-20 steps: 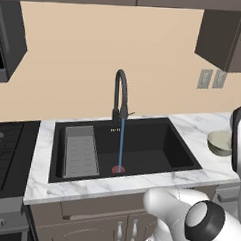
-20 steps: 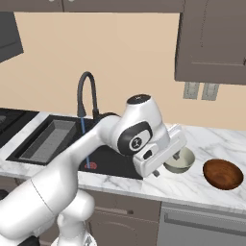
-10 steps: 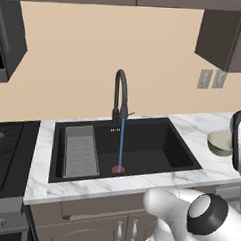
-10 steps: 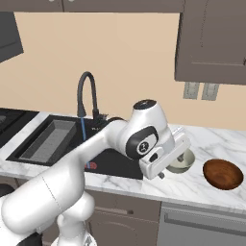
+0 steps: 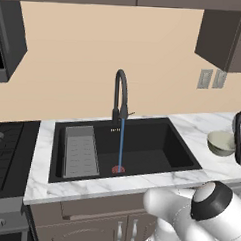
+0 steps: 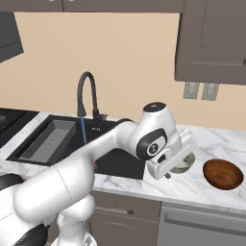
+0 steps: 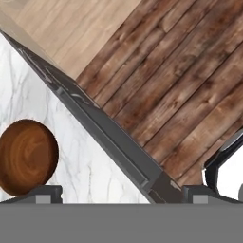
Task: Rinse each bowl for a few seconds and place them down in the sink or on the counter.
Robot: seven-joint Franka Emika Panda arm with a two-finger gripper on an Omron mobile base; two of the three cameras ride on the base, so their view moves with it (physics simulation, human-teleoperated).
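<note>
The pale cream bowl (image 5: 221, 143) stands on the white marble counter (image 5: 192, 129) right of the black sink (image 5: 156, 144). In the right base view my hand covers most of that bowl (image 6: 186, 164). My gripper (image 6: 169, 169) hangs open just in front of it, by the counter's front edge, holding nothing. The reddish-brown bowl (image 6: 222, 174) sits further right on the counter (image 6: 192, 187). In the hand view the brown bowl (image 7: 26, 156) lies at the lower left on the marble (image 7: 19, 95), and my gripper (image 7: 121, 194) is spread wide over the counter's edge.
Water runs in a thin blue stream (image 5: 121, 142) from the black gooseneck faucet (image 5: 121, 92) onto the red drain (image 5: 118, 169). A grey ribbed tray (image 5: 81, 150) fills the basin's left side. A stovetop (image 5: 5, 151) lies left of the sink. Wooden floor (image 7: 180, 71) shows past the counter.
My hand has swung a little to the right and down, closer over the pale bowl. Both bowls stay put, the water keeps running, and the jaws stay open.
</note>
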